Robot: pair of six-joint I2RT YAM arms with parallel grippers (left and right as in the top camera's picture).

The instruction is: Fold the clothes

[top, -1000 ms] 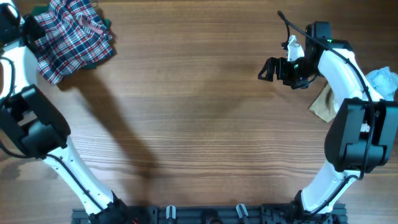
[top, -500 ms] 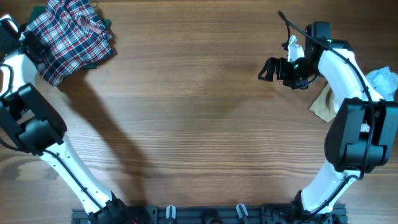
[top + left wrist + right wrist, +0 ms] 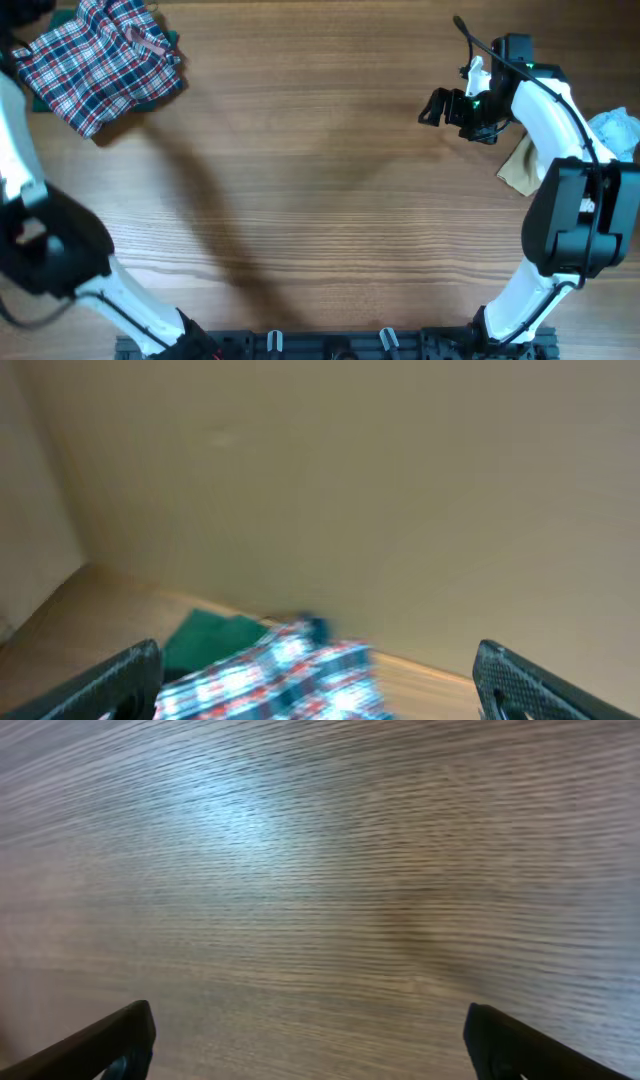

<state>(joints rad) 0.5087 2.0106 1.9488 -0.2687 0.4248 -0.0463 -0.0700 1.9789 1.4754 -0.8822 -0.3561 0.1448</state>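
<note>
Left gripper [image 3: 317,660] is shown wide apart and empty only in its wrist view; overhead it is blurred at the far-left edge. Plaid garment [image 3: 100,70] is bunched at far left on the table [image 3: 320,200]. Right gripper [image 3: 307,1020] is held wide, empty, over bare wood at right.

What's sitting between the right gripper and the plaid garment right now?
Nothing: the overhead view shows only bare wooden table between the right gripper and the plaid garment.
</note>
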